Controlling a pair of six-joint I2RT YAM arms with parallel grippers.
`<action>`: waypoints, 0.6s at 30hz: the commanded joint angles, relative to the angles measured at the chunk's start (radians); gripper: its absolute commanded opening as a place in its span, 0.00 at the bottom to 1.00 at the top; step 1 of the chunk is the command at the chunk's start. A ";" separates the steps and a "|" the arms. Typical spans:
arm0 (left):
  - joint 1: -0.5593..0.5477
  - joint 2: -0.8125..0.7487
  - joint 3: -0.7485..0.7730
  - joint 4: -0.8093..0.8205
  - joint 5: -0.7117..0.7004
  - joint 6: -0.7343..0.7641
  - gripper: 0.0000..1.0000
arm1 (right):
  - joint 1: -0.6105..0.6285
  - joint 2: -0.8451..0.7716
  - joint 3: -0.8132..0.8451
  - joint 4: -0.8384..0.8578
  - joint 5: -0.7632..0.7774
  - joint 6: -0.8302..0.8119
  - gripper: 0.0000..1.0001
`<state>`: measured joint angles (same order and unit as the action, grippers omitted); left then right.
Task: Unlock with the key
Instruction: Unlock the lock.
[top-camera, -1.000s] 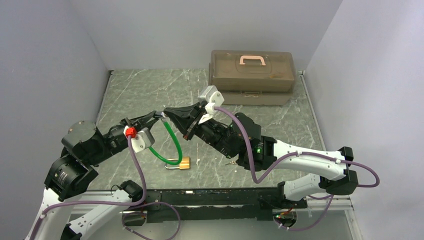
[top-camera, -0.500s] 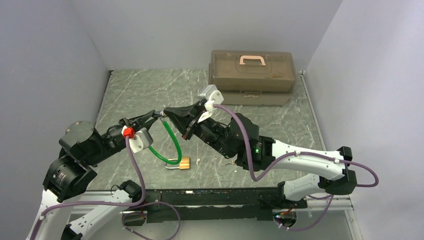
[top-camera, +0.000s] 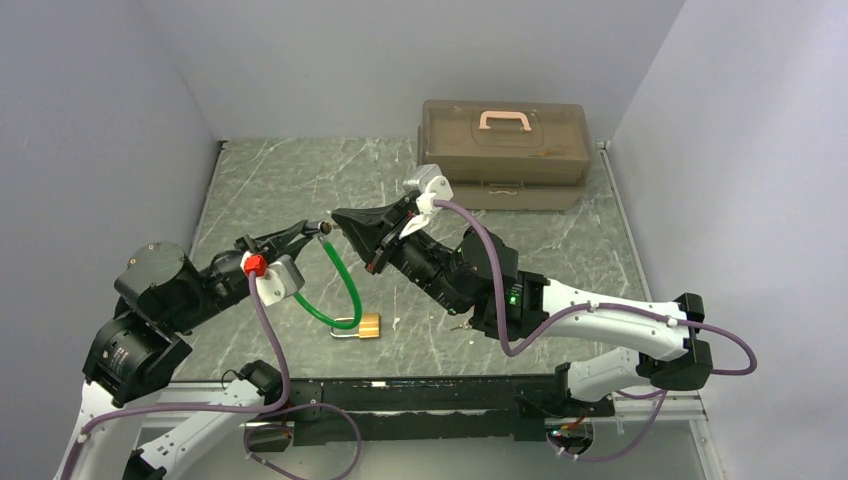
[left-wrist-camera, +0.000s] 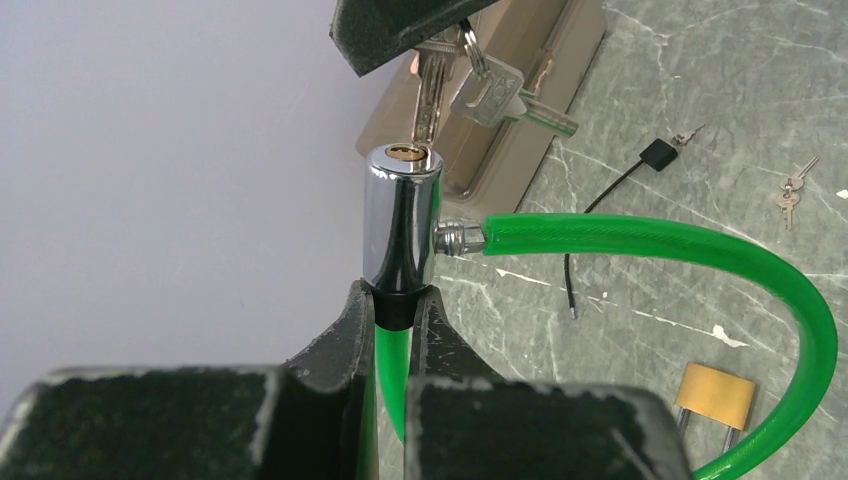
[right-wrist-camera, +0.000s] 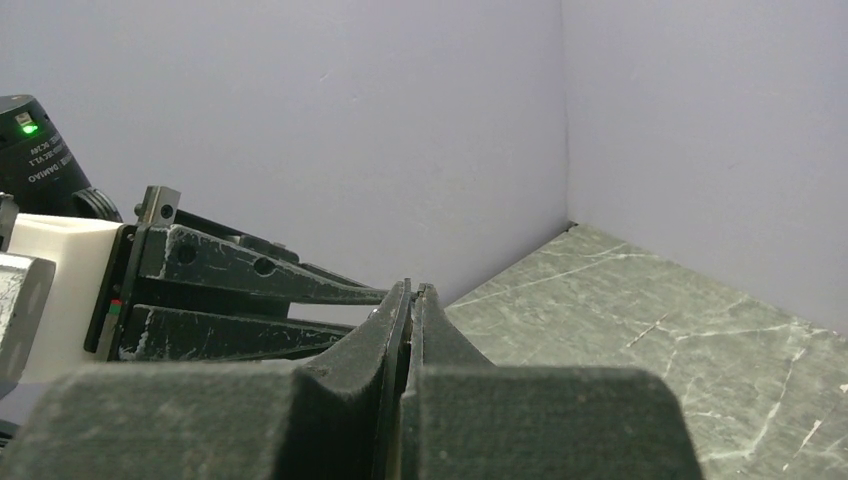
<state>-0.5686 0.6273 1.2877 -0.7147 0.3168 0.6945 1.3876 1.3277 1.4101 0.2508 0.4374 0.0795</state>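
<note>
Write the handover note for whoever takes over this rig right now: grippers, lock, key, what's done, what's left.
Left gripper: shut on the chrome lock cylinder at its dark base, keyhole facing up; the green cable hangs in a loop above the table.
Right gripper: shut on the key bunch, with the key pointing down just past the keyhole.
Done: lock and key are both held and nearly lined up.
Left: the key is not visibly in the keyhole; seat it and turn.
The brass padlock lies by the cable loop.
</note>
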 joint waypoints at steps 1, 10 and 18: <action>0.004 -0.005 0.050 0.078 0.038 -0.006 0.00 | -0.008 -0.015 -0.003 0.053 -0.003 0.028 0.00; 0.009 -0.011 0.043 0.074 0.038 -0.001 0.00 | -0.009 -0.031 -0.019 0.081 -0.015 0.040 0.00; 0.013 -0.011 0.041 0.072 0.033 0.003 0.00 | -0.008 -0.047 -0.022 0.092 -0.017 0.044 0.00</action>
<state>-0.5636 0.6258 1.2915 -0.7162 0.3363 0.6952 1.3804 1.3247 1.3891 0.2802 0.4355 0.1093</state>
